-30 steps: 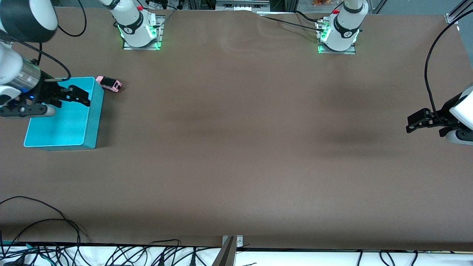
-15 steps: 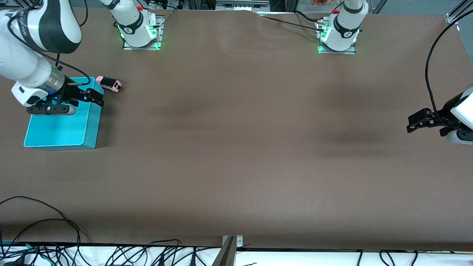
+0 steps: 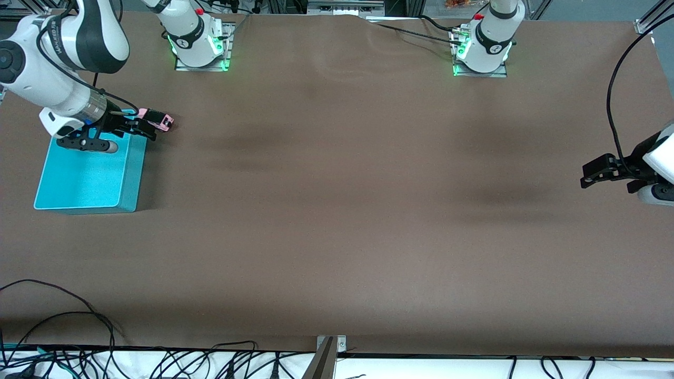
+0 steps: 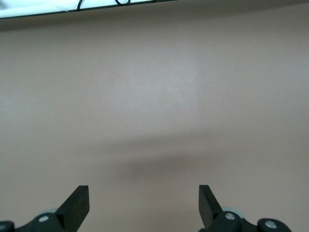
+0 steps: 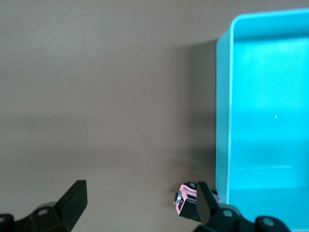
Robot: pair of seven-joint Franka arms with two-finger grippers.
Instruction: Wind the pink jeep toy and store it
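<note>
The pink jeep toy (image 3: 158, 120) (image 5: 186, 201) is a tiny pale pink car with a black roof. It stands on the brown table beside the corner of the turquoise bin (image 3: 92, 173) (image 5: 260, 121) that lies toward the robots' bases. My right gripper (image 3: 141, 126) (image 5: 140, 203) hovers open over that corner, right beside the jeep. One of its fingers (image 5: 205, 200) partly covers the jeep, which is not between the jaws. My left gripper (image 3: 595, 172) (image 4: 144, 205) waits open over bare table at the left arm's end.
The turquoise bin holds nothing that I can see. The two arm bases (image 3: 199, 42) (image 3: 482, 47) stand along the table's back edge. Cables (image 3: 79, 358) hang below the edge nearest the front camera.
My right gripper has swung from over the middle of the bin toward the bases and now hovers at the bin's corner by the jeep. The jeep and the left arm have not moved.
</note>
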